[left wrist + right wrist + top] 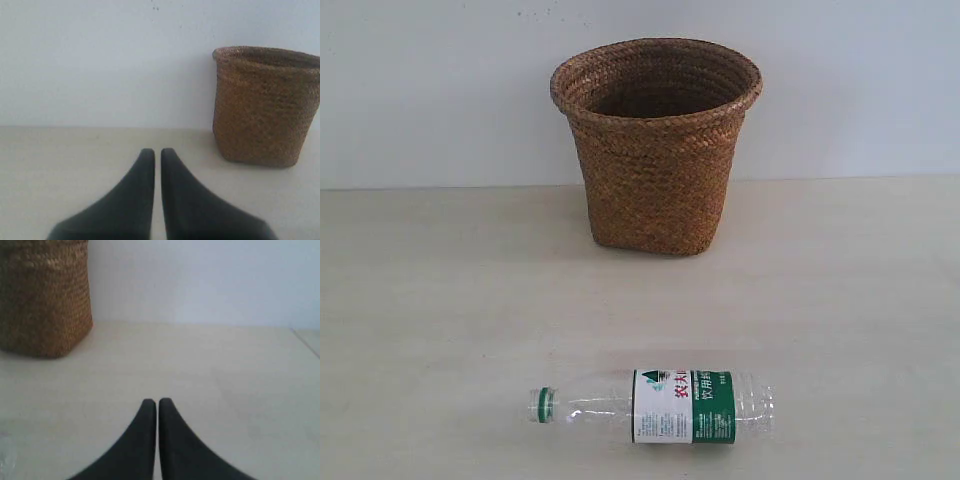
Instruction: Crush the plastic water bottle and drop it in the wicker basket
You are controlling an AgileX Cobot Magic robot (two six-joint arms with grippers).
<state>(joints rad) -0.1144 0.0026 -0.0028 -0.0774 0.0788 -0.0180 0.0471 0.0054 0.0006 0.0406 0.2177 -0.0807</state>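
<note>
The plastic water bottle (655, 405) lies on its side near the table's front edge, uncrushed, green cap ring pointing left. Behind it the wicker basket (656, 143) stands upright at the back by the wall. Neither arm shows in the exterior view. In the left wrist view my left gripper (157, 152) is shut with nothing between its black fingers, the basket (262, 105) ahead and to one side. My right gripper (157, 402) is likewise shut and empty, high over bare tabletop, the basket (45, 295) further off. A faint clear patch at the right wrist view's corner may be the bottle (5, 452).
A pale wooden table (440, 290) carries both things, with a plain white wall (440, 90) right behind the basket. The table's far corner edge (305, 340) shows in the right wrist view.
</note>
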